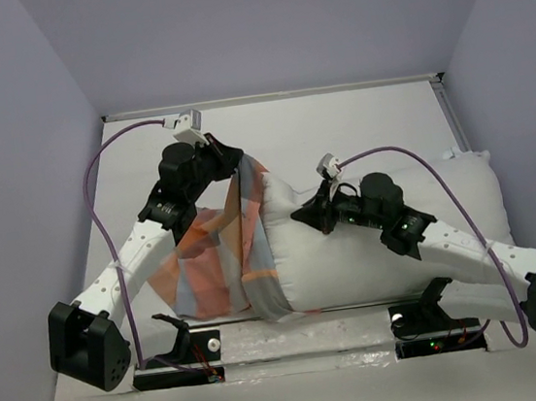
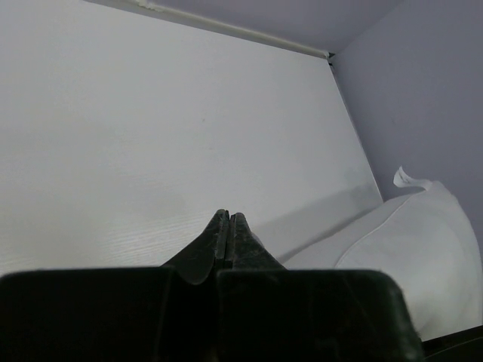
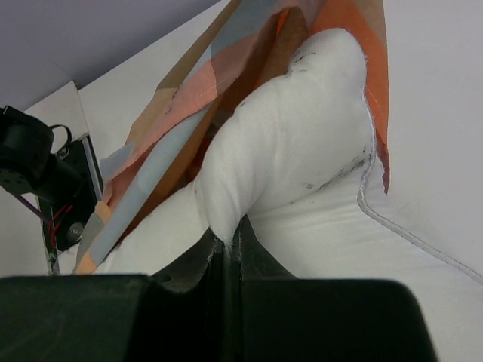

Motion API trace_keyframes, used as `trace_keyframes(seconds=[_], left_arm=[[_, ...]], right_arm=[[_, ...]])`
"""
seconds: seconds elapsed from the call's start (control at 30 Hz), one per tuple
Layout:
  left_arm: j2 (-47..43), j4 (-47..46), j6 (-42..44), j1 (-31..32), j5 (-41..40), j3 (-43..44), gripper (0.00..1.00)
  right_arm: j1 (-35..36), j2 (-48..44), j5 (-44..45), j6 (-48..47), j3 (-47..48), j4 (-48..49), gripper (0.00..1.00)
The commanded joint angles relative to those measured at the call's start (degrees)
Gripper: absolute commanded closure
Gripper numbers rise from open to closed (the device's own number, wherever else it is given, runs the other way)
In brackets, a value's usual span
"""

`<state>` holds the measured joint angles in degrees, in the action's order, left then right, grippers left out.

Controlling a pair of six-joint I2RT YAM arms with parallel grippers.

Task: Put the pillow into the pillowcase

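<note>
Where pillow (image 2: 411,264) ends, tag (image 2: 408,178) print unreadable.

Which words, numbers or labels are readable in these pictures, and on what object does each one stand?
No text is readable in any view.
The small tag at the corner of the pillow is too small and blurred to read.
The checked pillowcase shows only blocks of colour, no letters.
</note>
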<state>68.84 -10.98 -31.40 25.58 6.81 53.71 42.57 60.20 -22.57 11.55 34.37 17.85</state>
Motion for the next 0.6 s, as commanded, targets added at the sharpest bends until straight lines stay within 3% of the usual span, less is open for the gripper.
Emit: trace_keyframes(seconds=[0.0, 0.17, 0.37, 0.57], left_arm=[[-1.95, -9.41, -0.59, -1.41, -2.59, 3.5, 1.0], [-0.9, -9.06, 0.46, -2.11, -2.77, 4.12, 1.0], [0.07, -10.55, 0.19, -1.86, 5.66, 4.82, 1.0], [2.52, -1.15, 8.28, 7.1, 8.04, 12.99, 1.0]], right_arm=[[3.92, 3.07, -8.99, -1.0, 2.63, -7.3, 1.0], [5.69, 3.25, -9.24, -2.06, 2.46, -7.47, 1.0], [6.73, 8.96, -10.57, -2.85, 6.93, -8.45, 1.0], [6.74, 15.2, -13.47, -1.54, 14.84, -2.4, 1.0]])
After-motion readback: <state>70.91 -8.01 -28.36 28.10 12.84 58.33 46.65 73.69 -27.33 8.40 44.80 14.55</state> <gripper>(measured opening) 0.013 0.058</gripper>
